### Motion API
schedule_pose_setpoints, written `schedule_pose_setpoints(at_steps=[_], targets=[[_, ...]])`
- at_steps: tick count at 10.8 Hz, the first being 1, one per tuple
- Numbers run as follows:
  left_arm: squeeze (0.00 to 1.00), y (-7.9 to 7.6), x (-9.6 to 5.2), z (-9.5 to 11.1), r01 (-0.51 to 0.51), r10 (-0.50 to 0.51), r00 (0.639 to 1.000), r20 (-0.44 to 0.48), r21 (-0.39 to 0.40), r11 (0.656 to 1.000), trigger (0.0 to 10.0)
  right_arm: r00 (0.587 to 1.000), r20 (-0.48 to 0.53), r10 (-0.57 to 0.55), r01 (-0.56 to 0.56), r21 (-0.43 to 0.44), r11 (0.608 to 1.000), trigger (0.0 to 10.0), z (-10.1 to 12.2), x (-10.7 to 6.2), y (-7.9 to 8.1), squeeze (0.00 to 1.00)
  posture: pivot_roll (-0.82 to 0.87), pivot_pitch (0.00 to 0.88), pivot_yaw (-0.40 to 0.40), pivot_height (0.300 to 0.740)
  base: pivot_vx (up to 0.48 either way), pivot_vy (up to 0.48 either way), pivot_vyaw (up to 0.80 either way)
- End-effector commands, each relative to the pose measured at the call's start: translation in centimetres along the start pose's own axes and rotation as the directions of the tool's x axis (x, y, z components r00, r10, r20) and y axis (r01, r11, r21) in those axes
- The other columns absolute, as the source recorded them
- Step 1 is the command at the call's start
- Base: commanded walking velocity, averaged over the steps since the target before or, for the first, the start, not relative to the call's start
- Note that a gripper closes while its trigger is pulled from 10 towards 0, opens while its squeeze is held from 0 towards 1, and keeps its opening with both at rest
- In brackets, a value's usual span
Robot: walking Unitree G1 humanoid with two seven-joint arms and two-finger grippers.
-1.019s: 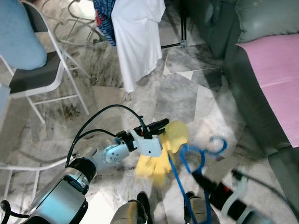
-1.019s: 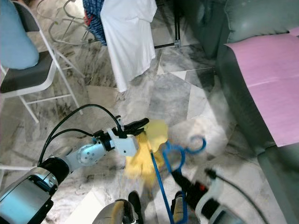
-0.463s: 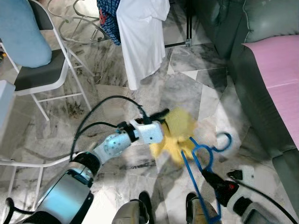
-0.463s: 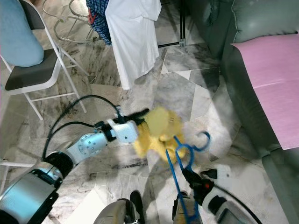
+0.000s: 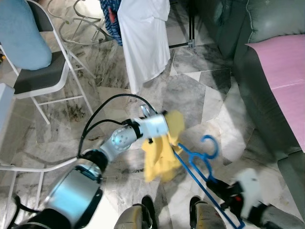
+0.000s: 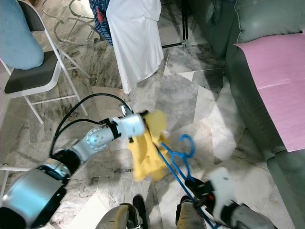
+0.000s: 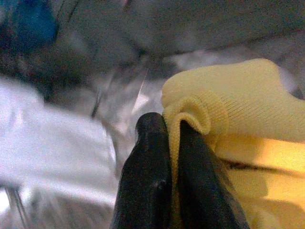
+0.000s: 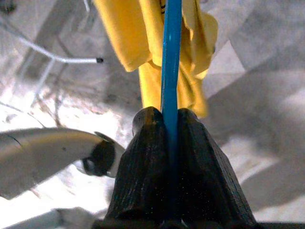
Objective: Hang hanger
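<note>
At the bottom right of the left eye view the right gripper (image 5: 220, 187) is clenched on a blue hanger (image 5: 198, 157); the right wrist view confirms it, the two black fingers (image 8: 143, 167) pressed against either side of the thin blue bar. The hanger runs diagonally up from that grip toward the frame's centre, its hook curling open just right of centre. Just left of the hook, the left gripper (image 5: 167, 125) pinches a fold of a yellow garment (image 5: 159, 157); in the left wrist view the fingers (image 7: 147, 181) are closed with the ribbed yellow edge caught between them. The garment hangs slack from that pinch and drapes across the upper part of the hanger, touching it, though whether the bar is already threaded inside the cloth cannot be told. Both are held above the marble floor (image 5: 190, 90), with the robot's feet at the bottom edge. Farther off, at the upper left, stands a white chair (image 5: 38, 76); at the top centre a white shirt (image 5: 143, 38) hangs, with a dark post beside it; a grey sofa (image 5: 257, 81) with a pink cloth fills the upper right. Judged from this, the step in hand is working the garment onto the hanger. The next move calls for getting the hanger properly into the garment, and keeping the cloth clear of the hook.
</note>
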State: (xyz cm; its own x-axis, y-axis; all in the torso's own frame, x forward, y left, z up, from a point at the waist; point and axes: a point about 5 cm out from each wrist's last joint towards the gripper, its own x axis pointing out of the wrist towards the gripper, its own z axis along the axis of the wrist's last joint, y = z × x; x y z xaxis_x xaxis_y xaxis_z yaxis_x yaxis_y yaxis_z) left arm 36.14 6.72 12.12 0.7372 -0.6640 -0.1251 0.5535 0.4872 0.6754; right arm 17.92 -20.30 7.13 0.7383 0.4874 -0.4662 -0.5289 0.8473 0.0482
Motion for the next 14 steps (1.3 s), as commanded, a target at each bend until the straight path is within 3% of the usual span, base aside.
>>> schedule_pose_setpoints(at_steps=[1,4,6,7,9,11,14], targets=[[0.0,1.2,-0.3,-1.3,-0.097,0.077,0.99,-0.115,-0.181,0.979,10.0,1.0,-0.016,0.017,-0.018,-0.071,0.997,10.0,-0.3,-0.2,0.7,0.0,-0.28,0.29,0.225,0.74,0.0,0.0,0.0],[0.0,2.5,-0.3,-1.8,-0.131,0.072,0.98,-0.183,-0.339,0.932,10.0,0.999,-0.016,0.032,-0.034,-0.145,0.989,10.0,1.0,-2.1,-0.4,0.0,-0.29,0.287,0.232,0.74,0.0,0.0,0.0],[0.0,3.1,-0.4,-1.4,0.009,-0.051,0.988,-0.147,-0.27,0.963,10.0,0.999,-0.048,-0.019,0.007,-0.244,0.97,10.0,2.0,-4.1,-2.5,0.0,-0.28,0.286,0.237,0.74,0.0,0.0,0.0],[0.0,3.3,-0.7,-1.3,0.098,-0.13,0.983,-0.126,-0.227,0.969,10.0,0.996,-0.027,-0.09,0.078,-0.293,0.953,10.0,3.0,-5.1,-4.1,0.0,-0.28,0.285,0.24,0.74,0.0,0.0,0.0],[0.0,3.4,-1.0,-1.0,0.18,-0.2,0.977,-0.075,-0.216,0.96,10.0,0.983,0.066,-0.173,0.185,-0.313,0.932,10.0,4.5,-5.0,-5.4,0.0,-0.28,0.283,0.244,0.74,0.0,0.0,0.0],[0.0,3.1,-1.2,-0.6,0.249,-0.258,0.966,-0.017,-0.207,0.946,10.0,0.978,0.122,-0.168,0.199,-0.318,0.927,10.0,5.2,-3.7,-5.3,0.0,-0.28,0.28,0.243,0.74,0.0,0.0,0.0],[0.0,3.4,-0.5,0.9,0.283,-0.274,0.959,0.073,-0.192,0.94,10.0,0.999,0.047,0.007,0.007,-0.292,0.956,10.0,4.5,-2.7,-3.2,0.0,-0.27,0.28,0.235,0.74,0.0,0.0,0.0]])
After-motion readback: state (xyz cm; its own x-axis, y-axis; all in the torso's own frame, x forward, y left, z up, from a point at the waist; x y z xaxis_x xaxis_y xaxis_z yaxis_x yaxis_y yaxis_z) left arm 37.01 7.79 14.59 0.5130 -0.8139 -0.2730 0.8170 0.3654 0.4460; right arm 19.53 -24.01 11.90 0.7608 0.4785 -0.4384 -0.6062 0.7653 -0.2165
